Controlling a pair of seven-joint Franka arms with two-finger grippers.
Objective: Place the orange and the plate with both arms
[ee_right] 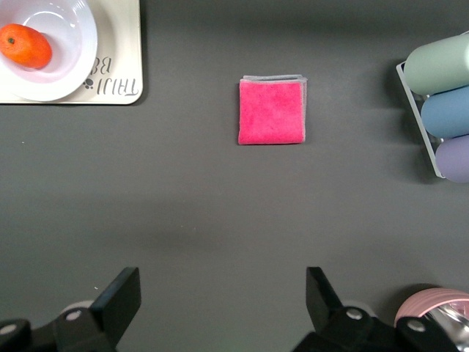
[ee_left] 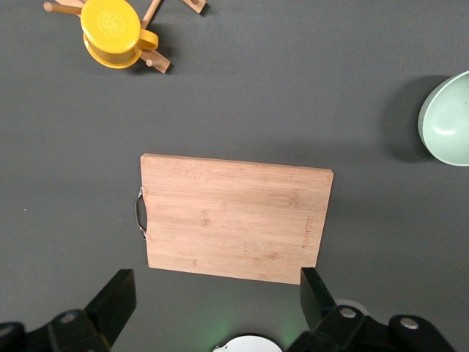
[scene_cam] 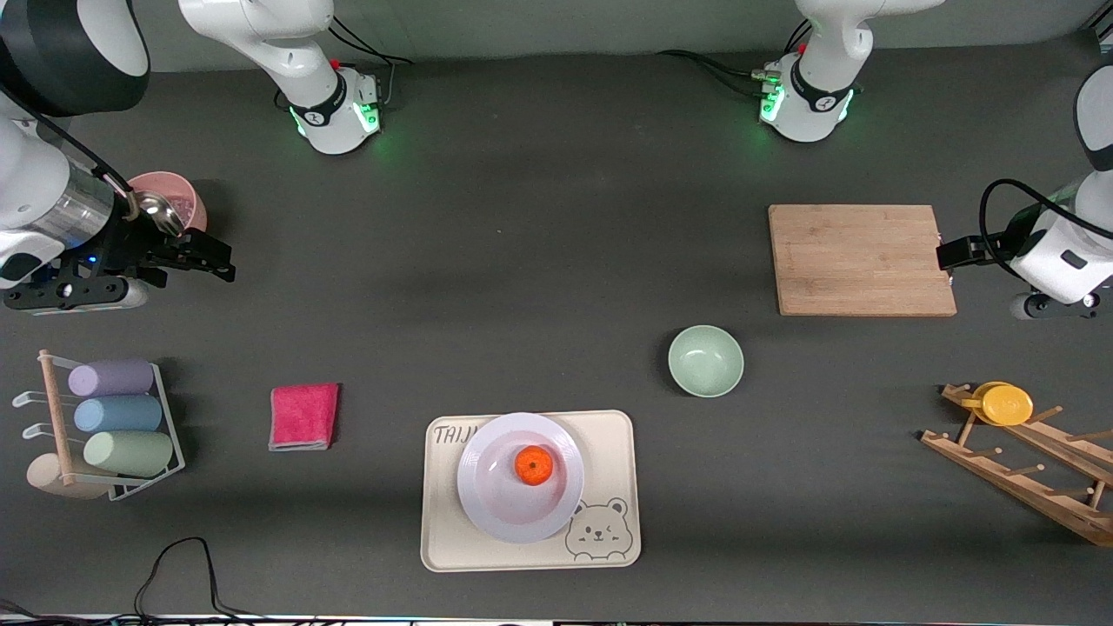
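On the cream tray (scene_cam: 530, 556), the orange (scene_cam: 533, 465) sits in the white plate (scene_cam: 509, 504), as the task would leave them, while the left gripper (ee_left: 216, 308) over the cutting board (scene_cam: 861, 259) and the right gripper (ee_right: 220, 308) beside the pink cup (scene_cam: 178, 196) wait wide open and empty.

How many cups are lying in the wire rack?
4 cups lie in the wire rack at the right arm's end: purple cup farthest from the front camera, blue cup and green cup between, beige cup nearest.

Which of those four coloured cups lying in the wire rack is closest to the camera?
The beige cup. It lies lowest in the front view, with the green cup, blue cup and purple cup farther away.
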